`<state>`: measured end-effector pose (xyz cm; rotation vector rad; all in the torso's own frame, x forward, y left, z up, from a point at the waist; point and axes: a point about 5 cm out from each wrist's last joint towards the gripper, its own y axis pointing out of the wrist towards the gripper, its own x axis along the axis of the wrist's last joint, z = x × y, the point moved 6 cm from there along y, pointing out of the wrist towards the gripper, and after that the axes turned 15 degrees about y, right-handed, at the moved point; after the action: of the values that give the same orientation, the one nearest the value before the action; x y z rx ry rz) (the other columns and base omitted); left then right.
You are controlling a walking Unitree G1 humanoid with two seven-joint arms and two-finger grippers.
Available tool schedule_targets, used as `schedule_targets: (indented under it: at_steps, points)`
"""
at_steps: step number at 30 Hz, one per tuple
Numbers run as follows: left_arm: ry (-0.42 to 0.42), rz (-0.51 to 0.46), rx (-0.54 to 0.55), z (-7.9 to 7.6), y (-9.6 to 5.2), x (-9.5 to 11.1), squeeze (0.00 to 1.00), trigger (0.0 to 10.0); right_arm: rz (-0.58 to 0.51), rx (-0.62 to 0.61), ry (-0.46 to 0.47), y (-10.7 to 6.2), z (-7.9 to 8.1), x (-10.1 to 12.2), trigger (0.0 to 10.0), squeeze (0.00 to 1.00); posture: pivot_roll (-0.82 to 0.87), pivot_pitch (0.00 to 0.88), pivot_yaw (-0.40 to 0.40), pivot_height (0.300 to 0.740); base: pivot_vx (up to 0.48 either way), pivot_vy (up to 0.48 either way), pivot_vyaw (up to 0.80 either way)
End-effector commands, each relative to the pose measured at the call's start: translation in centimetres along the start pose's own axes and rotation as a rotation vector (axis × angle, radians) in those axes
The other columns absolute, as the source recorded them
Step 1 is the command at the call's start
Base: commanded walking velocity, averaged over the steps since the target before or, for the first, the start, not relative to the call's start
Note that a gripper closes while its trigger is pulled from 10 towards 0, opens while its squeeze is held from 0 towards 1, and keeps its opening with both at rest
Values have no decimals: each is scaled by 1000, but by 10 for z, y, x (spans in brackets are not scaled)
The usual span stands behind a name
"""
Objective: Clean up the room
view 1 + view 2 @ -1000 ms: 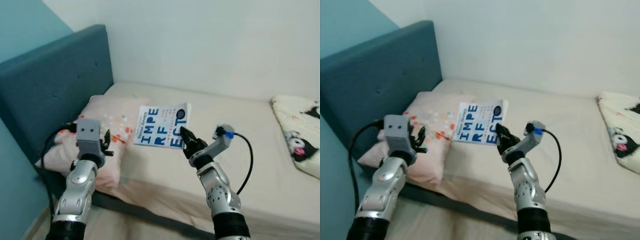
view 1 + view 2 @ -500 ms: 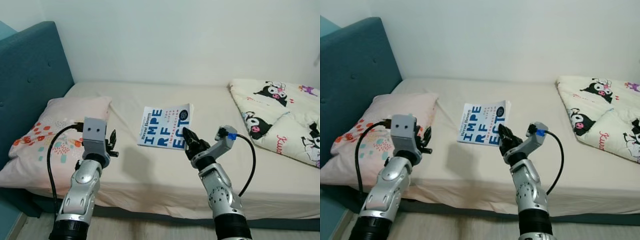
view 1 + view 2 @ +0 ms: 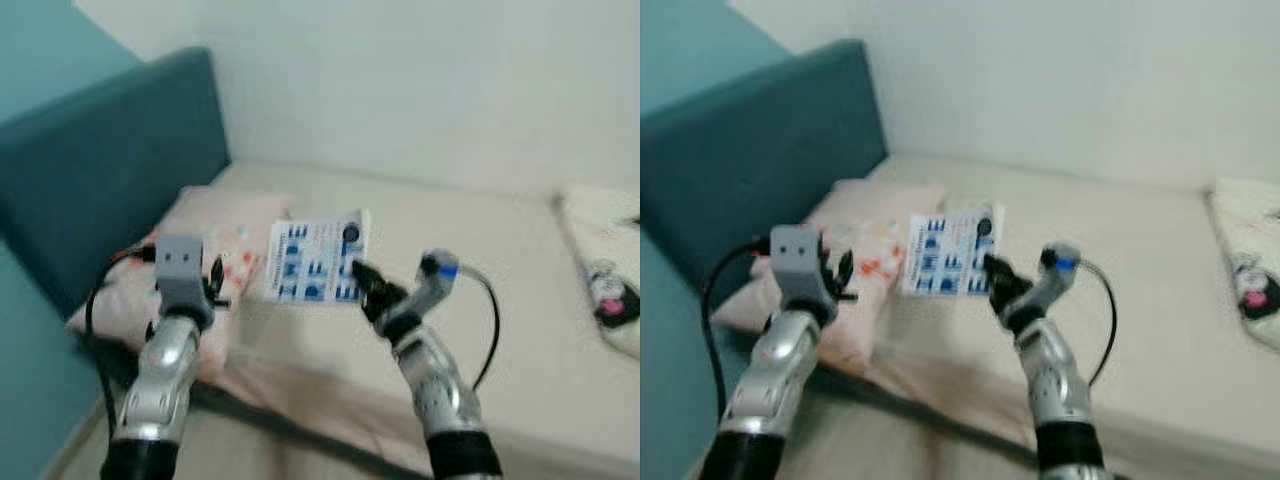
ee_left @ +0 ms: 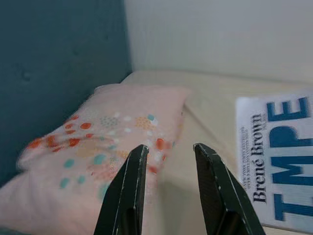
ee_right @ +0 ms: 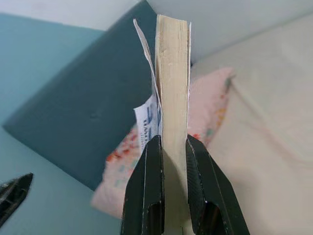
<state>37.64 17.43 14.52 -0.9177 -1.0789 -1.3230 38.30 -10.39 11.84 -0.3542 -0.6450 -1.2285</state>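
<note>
My right gripper (image 3: 360, 275) is shut on the lower corner of a white book (image 3: 315, 260) with big blue letters, held up above the bed. In the right wrist view both black fingers (image 5: 146, 191) clamp the book's page edge (image 5: 172, 73). My left gripper (image 3: 212, 278) is raised to the left, over the pink dotted pillow (image 3: 215, 230); in the left wrist view its fingers (image 4: 129, 191) stand apart with nothing between them, the pillow (image 4: 107, 142) beyond and the book (image 4: 279, 161) off to the side.
A cream mattress (image 3: 500, 290) runs to the right, with a cartoon-print blanket (image 3: 610, 300) at its far right. A teal padded headboard (image 3: 110, 170) and teal wall stand to the left, a white wall behind. The eye views are blurred.
The camera has swung back left: headboard and pillow fill more of the view and the blanket has slid to the right edge. Both arms hold the same pose with the book.
</note>
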Motion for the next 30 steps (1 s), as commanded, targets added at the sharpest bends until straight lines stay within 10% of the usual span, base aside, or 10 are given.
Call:
schedule_targets:
  at_steps: [1, 30]
  points:
    - [-9, 15, 12, 3, 0, -4, 0, 10000, 2, 49, -8, 3, 12, -1, 10000, 0, 101, 0, -67, 740, 307, 0, 0]
    - [-5, 18, 23, 9, -2, -7, 0, 10000, 32, 47, -12, 1, 11, -8, 10000, 0, 108, 0, -73, 740, 147, 0, 0]
